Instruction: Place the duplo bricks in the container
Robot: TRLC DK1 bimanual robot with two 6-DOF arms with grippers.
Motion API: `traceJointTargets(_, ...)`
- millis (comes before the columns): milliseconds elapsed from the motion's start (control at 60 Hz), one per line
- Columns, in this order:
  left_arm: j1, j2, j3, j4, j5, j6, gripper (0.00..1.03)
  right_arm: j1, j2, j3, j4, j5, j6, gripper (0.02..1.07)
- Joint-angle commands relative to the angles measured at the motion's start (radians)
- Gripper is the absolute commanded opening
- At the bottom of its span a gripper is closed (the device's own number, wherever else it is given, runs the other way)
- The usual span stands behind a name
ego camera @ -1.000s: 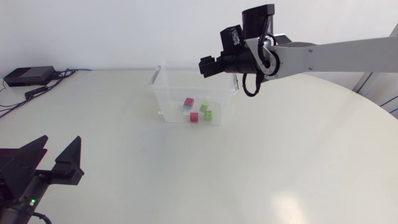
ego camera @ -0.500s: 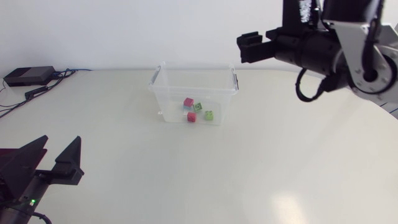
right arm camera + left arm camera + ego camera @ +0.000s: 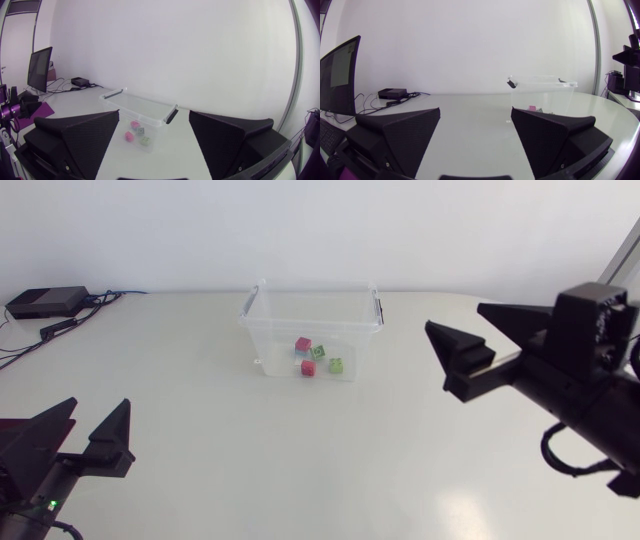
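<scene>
The right arm has pulled back. A moment ago it was a little lower, near the clear plastic container [image 3: 272,335]. Now its black right gripper [image 3: 455,318] is out at the right side of the pale bench [image 3: 300,460], well apart from the container. Its fingers are spread wide and there is nothing between them.

Inside the container, the small plastic duplo bricks shifted a little and now lie close together on the bottom.

The black left gripper [image 3: 97,405] has not moved. It sits at the near left side of the bench, far from the container. Its fingers are spread wide too, and they hold nothing.

I think this means the last brick has been dropped in and the arm is going home. I can see no brick lying out on the bench, so the job looks done, or very nearly done.

Now the count:
- One container, standing upright near the back of the bench, with no lid on.
- Four bricks, all inside it.
- Two of them are red or pink: the pink-red brick [image 3: 303,345] and the red brick [image 3: 308,368].
- Two are green: the first green brick [image 3: 318,352] and the second green brick [image 3: 336,365].
- Two grippers, both empty.
- One small black box [image 3: 45,302] with wires, at the far left corner.
</scene>
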Motion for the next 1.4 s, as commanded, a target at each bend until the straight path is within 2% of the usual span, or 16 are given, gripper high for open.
traceJointTargets(0, 0.008, -0.012, -0.014, -0.002, -0.006, 0.011, 0.99, 0.008, -0.109, -0.081, -0.028, 0.013, -0.005, 1.03)
traceJointTargets(267, 0.008, -0.009, -0.014, -0.001, -0.001, 0.003, 0.99, -0.104, -0.280, -0.202, -0.065, -0.010, 0.001, 1.03)
traceJointTargets(283, 0.008, -0.012, -0.014, -0.002, -0.006, 0.013, 0.99, 0.018, -0.511, -0.271, -0.184, 0.008, -0.027, 1.03)
traceJointTargets(383, 0.008, -0.012, -0.014, -0.002, -0.006, 0.011, 0.99, 0.031, -0.674, -0.331, -0.239, -0.006, -0.028, 1.03)
traceJointTargets(450, 0.008, -0.012, -0.014, -0.002, -0.006, 0.013, 0.99, 0.032, -0.669, -0.337, -0.262, -0.007, -0.028, 1.03)
traceJointTargets(900, 0.010, -0.012, -0.014, -0.002, -0.006, 0.013, 0.99, 0.043, -0.672, -0.465, -0.175, -0.033, -0.090, 1.03)
traceJointTargets(1067, 0.010, -0.012, -0.014, -0.002, -0.006, 0.013, 0.99, 0.032, -0.670, -0.471, -0.170, -0.050, -0.091, 1.03)
traceJointTargets(1200, 0.010, -0.012, -0.014, -0.002, -0.006, 0.013, 0.99, 0.031, -0.672, -0.498, -0.101, -0.053, -0.114, 1.03)
traceJointTargets(1383, 0.010, -0.012, -0.014, -0.002, -0.006, 0.013, 0.99, 0.022, -0.670, -0.500, -0.104, -0.048, -0.108, 1.03)
